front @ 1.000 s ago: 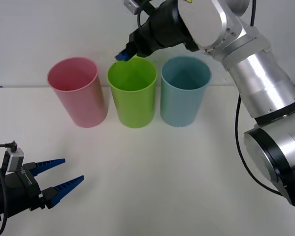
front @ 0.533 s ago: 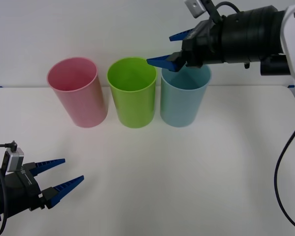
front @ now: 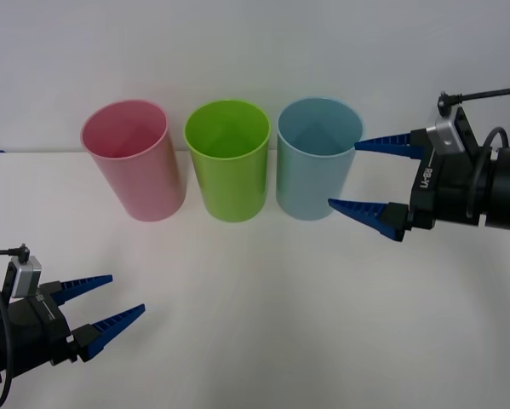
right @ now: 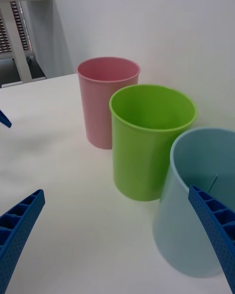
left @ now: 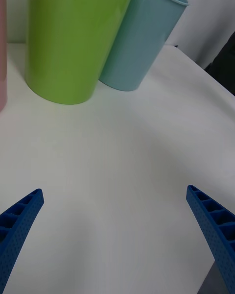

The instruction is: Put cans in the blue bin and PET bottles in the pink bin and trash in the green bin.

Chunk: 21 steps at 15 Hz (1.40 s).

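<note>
Front view: three cup-shaped bins stand upright in a row at the back of the white table [front: 263,324], the pink bin [front: 134,160] on the robot's left, the green bin [front: 228,160] in the middle and the blue bin [front: 316,158] on the right. The right pincer [front: 361,175] hangs just beside the blue bin on its right flank, fingers spread wide and holding nothing, tips aimed at the bin's wall. The left pincer [front: 106,301] sits low over the table, well apart from the pink bin and nearer the robot, likewise spread and empty. No can, bottle or paper lies on the table surface seen here, and the bin interiors are too shadowed to say whether the trash lies inside.

Right wrist view: the blue bin [right: 205,201] stands closest, the green bin [right: 149,142] beyond it and the pink bin [right: 105,100] farthest, the row running away from the right pincer [right: 117,235].

Left wrist view: the green bin [left: 73,39] and blue bin [left: 139,39] rise beyond the left pincer [left: 115,235]. With both arms free, the right arm appears nearer the bins for any further sorting.
</note>
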Available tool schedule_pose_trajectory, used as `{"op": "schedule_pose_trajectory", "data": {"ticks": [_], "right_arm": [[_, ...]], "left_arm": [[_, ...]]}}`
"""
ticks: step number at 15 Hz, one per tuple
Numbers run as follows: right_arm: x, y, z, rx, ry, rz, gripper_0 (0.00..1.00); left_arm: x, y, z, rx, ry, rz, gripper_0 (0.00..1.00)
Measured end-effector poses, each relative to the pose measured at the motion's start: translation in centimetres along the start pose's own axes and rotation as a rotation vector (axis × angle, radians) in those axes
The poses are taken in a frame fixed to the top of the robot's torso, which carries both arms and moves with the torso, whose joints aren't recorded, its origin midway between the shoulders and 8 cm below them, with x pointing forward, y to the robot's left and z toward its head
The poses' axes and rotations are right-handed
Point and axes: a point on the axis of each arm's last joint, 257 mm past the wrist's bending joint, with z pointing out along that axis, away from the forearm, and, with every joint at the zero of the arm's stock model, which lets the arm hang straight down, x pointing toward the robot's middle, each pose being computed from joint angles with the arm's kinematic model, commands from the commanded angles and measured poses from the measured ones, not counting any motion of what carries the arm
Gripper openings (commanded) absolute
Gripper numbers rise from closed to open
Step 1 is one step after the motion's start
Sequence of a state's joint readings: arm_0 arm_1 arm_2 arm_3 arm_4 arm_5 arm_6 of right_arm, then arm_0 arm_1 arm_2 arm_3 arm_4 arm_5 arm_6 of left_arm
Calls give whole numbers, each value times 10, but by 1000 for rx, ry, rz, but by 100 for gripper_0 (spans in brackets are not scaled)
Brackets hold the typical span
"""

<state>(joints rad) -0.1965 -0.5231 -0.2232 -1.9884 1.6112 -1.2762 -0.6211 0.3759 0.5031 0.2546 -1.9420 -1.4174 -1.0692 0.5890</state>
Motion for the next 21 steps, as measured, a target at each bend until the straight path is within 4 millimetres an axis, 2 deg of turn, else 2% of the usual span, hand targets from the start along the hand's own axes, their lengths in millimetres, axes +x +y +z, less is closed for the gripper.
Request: {"op": "schedule_pose_trajectory", "data": {"ticks": [4, 7, 10, 13, 21], "right_arm": [[58, 31, -30, -10, 23, -42, 100], [86, 54, -48, -26, 27, -72, 100], [109, 66, -60, -51, 48, -98, 100], [121, 65, -63, -53, 67, -122, 100], [138, 64, -66, -61, 141, -135, 100]], "left_arm": [[0, 0, 0, 0, 0, 0, 100], [0, 0, 0, 0, 0, 0, 100], [0, 0, 0, 0, 0, 0, 100], [0, 0, 0, 0, 0, 0, 100], [0, 0, 0, 0, 0, 0, 100]]}}
